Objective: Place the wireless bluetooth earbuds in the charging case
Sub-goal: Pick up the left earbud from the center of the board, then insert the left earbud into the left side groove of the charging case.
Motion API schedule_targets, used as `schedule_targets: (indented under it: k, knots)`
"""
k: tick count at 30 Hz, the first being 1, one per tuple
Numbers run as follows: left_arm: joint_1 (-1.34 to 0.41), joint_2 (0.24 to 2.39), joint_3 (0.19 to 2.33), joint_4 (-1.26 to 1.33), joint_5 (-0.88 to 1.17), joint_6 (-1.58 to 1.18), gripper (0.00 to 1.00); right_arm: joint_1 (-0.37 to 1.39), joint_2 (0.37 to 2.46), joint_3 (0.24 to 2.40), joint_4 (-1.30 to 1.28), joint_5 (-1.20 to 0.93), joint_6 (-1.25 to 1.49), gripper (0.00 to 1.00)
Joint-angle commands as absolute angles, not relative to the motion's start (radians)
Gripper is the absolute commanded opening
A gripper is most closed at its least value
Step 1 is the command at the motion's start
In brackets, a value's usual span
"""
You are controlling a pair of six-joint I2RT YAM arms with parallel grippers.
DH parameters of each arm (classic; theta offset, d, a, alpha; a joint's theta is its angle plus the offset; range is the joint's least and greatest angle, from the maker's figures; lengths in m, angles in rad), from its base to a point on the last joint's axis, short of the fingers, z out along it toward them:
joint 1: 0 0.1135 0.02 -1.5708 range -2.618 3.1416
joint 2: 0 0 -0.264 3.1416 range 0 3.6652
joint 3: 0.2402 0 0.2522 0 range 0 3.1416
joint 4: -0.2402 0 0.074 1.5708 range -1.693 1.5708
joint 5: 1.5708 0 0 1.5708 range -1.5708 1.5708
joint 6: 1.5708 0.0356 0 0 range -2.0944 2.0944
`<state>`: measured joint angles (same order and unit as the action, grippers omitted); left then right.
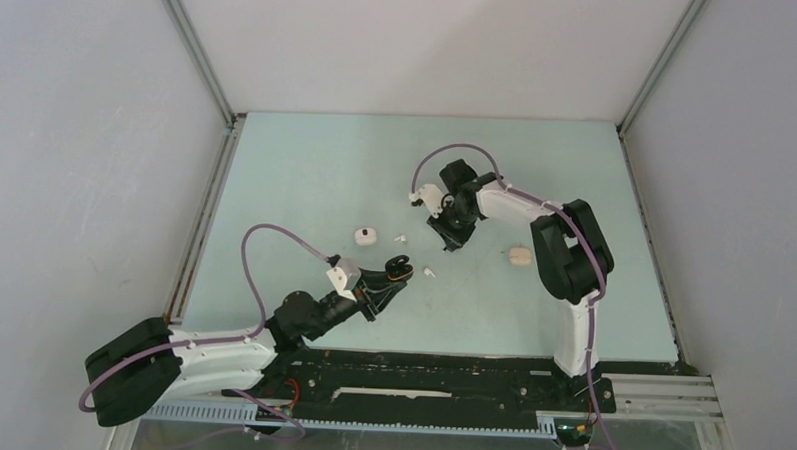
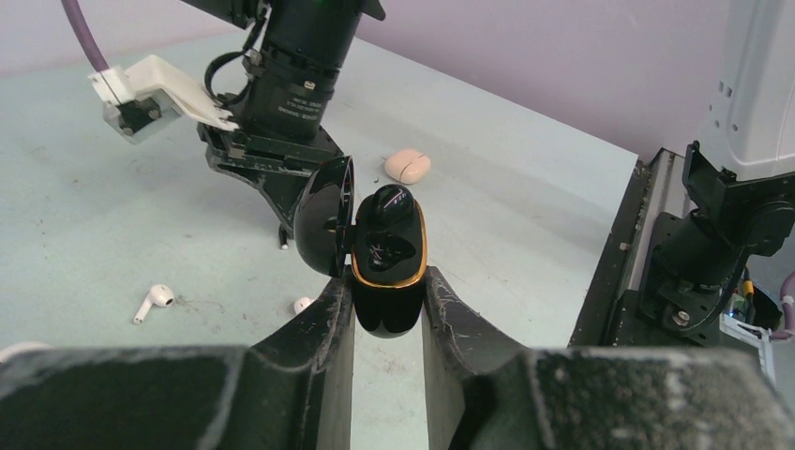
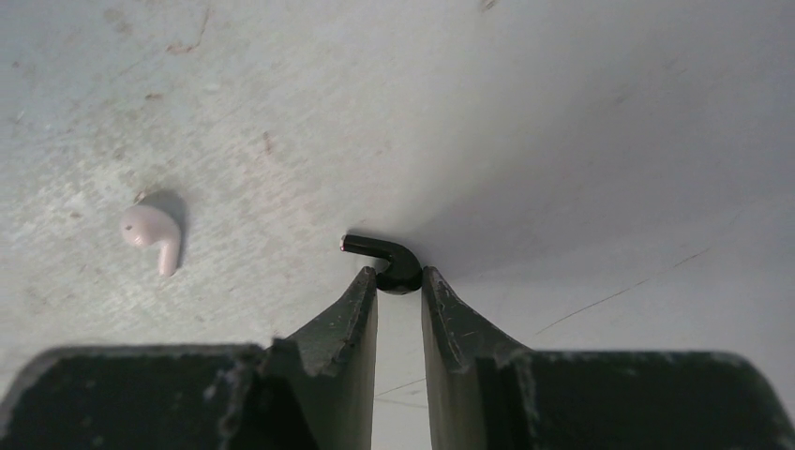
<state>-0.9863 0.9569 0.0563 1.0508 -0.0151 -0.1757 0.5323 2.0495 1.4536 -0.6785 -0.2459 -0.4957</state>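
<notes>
My left gripper (image 2: 387, 292) is shut on the lower half of a glossy black charging case (image 2: 386, 272) with a gold rim. The case's lid (image 2: 323, 216) hangs open to the left, and one black earbud (image 2: 389, 202) sits in it. From above, this case (image 1: 401, 264) sits left of table centre. My right gripper (image 3: 399, 278) points down at the table, shut on the head of a second black earbud (image 3: 392, 260) whose stem sticks out left. A pale earbud (image 3: 150, 232) lies left of it. Two white earbuds (image 1: 399, 239) (image 1: 430, 272) lie loose between the arms.
A small white case (image 1: 365, 235) lies left of the right gripper (image 1: 450, 242). A pale pink closed case (image 1: 518, 256) lies to its right, near the right arm's elbow. In the left wrist view a white earbud (image 2: 153, 302) lies on the table.
</notes>
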Motion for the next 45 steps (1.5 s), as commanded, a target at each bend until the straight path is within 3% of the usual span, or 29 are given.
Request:
schedule_targets:
  k: [1,3,12,21,25,32,38,45]
  knots:
    - [-0.993,0.928,0.069,1.075,-0.024,-0.162,0.0,0.555,1.938,1.409,-0.722,-0.255,-0.466,0.05]
    - [-0.991,0.934,0.07,1.073,-0.036,-0.16,0.0,0.56,1.879,1.4,-0.723,-0.253,-0.462,0.0]
    - [-0.991,1.084,0.112,1.192,-0.066,-0.197,0.0,0.642,1.693,1.393,-0.726,-0.078,-0.552,0.0]
    - [-0.991,1.231,0.152,1.341,-0.075,-0.222,0.0,0.688,1.49,1.342,-0.552,0.123,-0.837,0.0]
    - [-0.991,1.243,0.17,1.34,-0.095,-0.206,0.02,0.704,1.406,1.342,-0.459,0.158,-0.915,0.0]
    - [-0.991,1.163,0.194,1.203,-0.061,-0.072,0.01,0.755,1.259,1.323,-0.513,0.171,-1.047,0.0]
    - [-0.991,1.113,0.136,1.244,-0.06,-0.034,0.01,0.931,1.05,1.179,-0.345,0.254,-1.25,0.0]
    - [-0.994,1.003,0.145,1.115,-0.052,-0.023,0.0,1.164,0.954,0.877,0.041,0.363,-1.503,0.0]
